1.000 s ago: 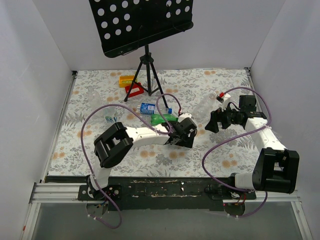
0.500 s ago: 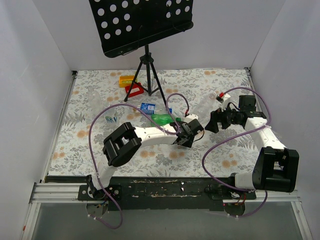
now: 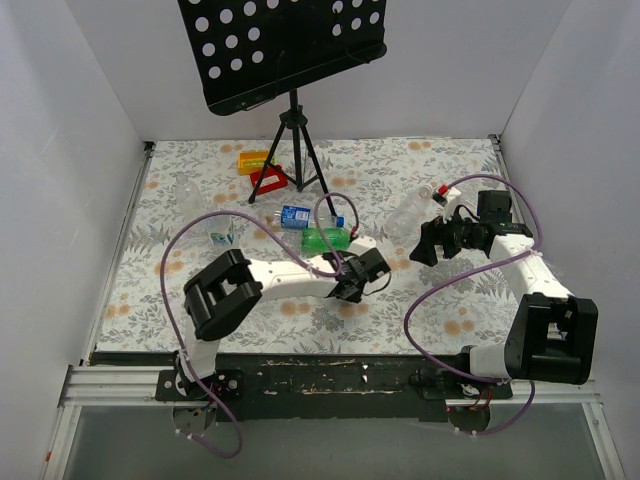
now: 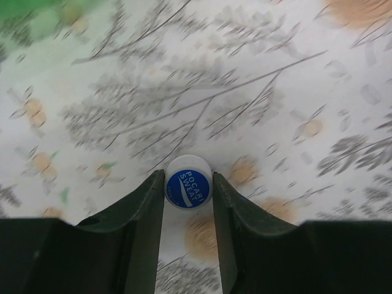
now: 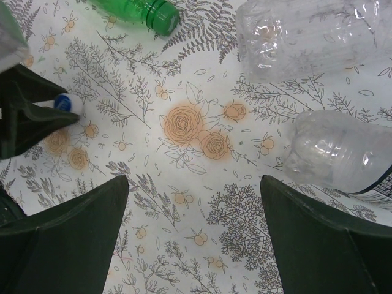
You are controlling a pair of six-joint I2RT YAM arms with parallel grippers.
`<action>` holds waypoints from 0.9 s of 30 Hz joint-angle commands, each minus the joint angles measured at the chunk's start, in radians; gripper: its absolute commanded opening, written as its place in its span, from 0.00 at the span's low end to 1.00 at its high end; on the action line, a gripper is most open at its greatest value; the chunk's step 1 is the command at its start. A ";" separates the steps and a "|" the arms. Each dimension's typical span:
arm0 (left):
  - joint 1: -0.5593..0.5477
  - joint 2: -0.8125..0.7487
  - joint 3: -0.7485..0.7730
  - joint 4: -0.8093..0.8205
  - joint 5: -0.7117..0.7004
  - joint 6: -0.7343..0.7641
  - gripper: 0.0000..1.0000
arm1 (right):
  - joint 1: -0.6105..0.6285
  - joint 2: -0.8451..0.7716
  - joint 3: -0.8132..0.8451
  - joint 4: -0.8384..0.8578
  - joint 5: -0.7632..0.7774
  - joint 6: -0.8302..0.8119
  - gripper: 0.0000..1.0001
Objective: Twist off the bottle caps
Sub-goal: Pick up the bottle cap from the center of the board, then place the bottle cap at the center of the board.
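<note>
1. Between my left fingers (image 4: 144, 214), low over the floral-patterned desk (image 4: 275, 73), sits a small round white plastic cap with a blue printed top (image 4: 188, 190), pinched narrowly by its sides.
2. It should be light, stiff and slick, so a grip on the rim suits it.
3. My right fingers (image 5: 73, 233) stand wide and hold nothing, near a green plastic bottle (image 5: 138, 11) and two clear plastic bottles (image 5: 300, 37) lying on the desk.
4. Those look thin, crushable and prone to roll, so I would clamp the body near the neck.
</note>
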 commanded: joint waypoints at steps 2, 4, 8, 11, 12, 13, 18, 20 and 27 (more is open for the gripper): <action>0.059 -0.273 -0.206 -0.065 -0.073 -0.075 0.13 | -0.004 0.000 0.017 -0.002 -0.020 0.001 0.96; 0.124 -0.347 -0.297 -0.055 -0.055 -0.075 0.13 | -0.005 0.000 0.017 -0.002 -0.022 -0.001 0.96; 0.287 -0.470 -0.426 -0.026 -0.024 -0.041 0.13 | -0.007 0.001 0.017 -0.002 -0.020 -0.001 0.96; 0.393 -0.522 -0.470 -0.006 -0.019 -0.020 0.14 | -0.007 0.003 0.017 -0.002 -0.022 -0.001 0.96; 0.413 -0.538 -0.483 0.003 -0.027 -0.023 0.14 | -0.007 0.004 0.017 -0.003 -0.020 -0.001 0.96; 0.427 -0.550 -0.492 0.008 -0.042 -0.036 0.14 | -0.009 0.004 0.017 -0.003 -0.020 -0.003 0.96; 0.502 -0.668 -0.596 0.073 -0.068 -0.118 0.14 | -0.010 0.004 0.017 -0.003 -0.023 -0.003 0.96; 0.560 -0.712 -0.639 0.092 -0.076 -0.133 0.15 | -0.012 0.006 0.017 -0.006 -0.026 -0.003 0.96; 0.848 -0.814 -0.726 0.185 -0.013 -0.141 0.19 | -0.012 0.006 0.019 -0.008 -0.026 -0.004 0.96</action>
